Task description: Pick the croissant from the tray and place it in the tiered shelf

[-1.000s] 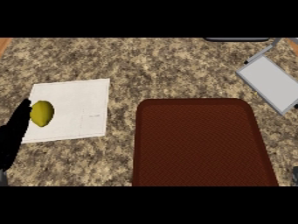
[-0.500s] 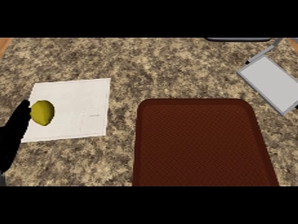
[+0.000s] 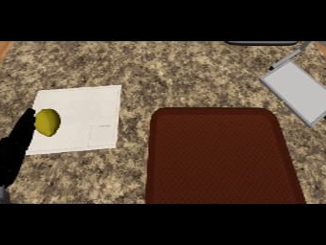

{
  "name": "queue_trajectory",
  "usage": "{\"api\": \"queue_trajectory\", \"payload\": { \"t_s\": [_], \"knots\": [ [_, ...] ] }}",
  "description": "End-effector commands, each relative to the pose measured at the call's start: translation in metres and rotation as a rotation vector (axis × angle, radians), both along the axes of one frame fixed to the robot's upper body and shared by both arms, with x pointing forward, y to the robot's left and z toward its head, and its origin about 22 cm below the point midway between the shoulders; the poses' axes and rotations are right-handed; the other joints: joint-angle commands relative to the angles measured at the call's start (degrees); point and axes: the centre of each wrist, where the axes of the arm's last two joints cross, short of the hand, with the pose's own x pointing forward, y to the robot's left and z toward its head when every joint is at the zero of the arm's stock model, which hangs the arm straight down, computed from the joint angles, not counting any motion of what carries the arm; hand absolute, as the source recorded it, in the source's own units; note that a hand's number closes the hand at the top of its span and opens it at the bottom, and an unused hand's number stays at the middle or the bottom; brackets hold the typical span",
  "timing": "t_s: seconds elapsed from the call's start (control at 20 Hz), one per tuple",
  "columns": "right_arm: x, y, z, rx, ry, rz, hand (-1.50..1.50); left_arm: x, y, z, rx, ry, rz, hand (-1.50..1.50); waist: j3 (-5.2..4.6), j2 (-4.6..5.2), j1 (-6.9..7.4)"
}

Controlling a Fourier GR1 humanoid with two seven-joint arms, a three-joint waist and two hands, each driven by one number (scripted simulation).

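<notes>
The dark brown tray [image 3: 222, 158] lies in the middle of the counter, and nothing shows on it. No croissant is visible anywhere. A yellow, lemon-shaped object [image 3: 48, 122] rests on the left part of a white board [image 3: 88, 115]. My left hand [image 3: 8, 155] comes in from the lower left with straight fingers pointing up, its tip just left of the yellow object; whether they touch I cannot tell. The grey tiered shelf [image 3: 301, 92] stands tilted at the upper right. My right hand is out of view.
A dark, flat thing [image 3: 260, 43] shows at the top edge beside the shelf. Wooden edges border the speckled counter [image 3: 158, 72] at the far left and far right.
A grey shape at the right edge, seen a second ago, has left the view. My left hand has barely moved beside the yellow object.
</notes>
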Motion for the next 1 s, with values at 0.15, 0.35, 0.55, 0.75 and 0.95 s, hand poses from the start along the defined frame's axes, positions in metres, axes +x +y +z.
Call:
{"api": "queue_trajectory", "payload": {
  "t_s": [0.15, 0.35, 0.55, 0.75, 0.95],
  "knots": [
    [0.017, -0.037, -0.036, 0.045, -0.034, -0.026, 1.50, -0.003, -0.015, 0.005, -0.008, 0.009, -0.012, 0.00, -0.07, 0.05, 0.19],
    [0.013, -0.077, -0.039, 0.090, -0.045, -0.033, 1.50, 0.010, -0.011, 0.011, 0.006, 0.003, -0.013, 0.00, -0.06, 0.09, 0.03],
    [0.018, -0.091, -0.068, 0.137, -0.120, -0.163, 1.50, -0.001, 0.008, 0.004, -0.021, 0.006, -0.021, 0.00, -0.05, 0.28, 0.39],
    [0.017, -0.102, -0.068, 0.114, 0.005, -0.136, -1.50, -0.005, -0.002, -0.014, -0.001, 0.014, -0.006, 0.00, -0.11, 0.05, -0.18],
    [0.020, -0.108, -0.078, 0.079, -0.011, -0.101, -1.50, 0.015, -0.008, -0.002, -0.009, 0.009, -0.013, 0.00, -0.09, 0.17, -0.30]
  ]
}}
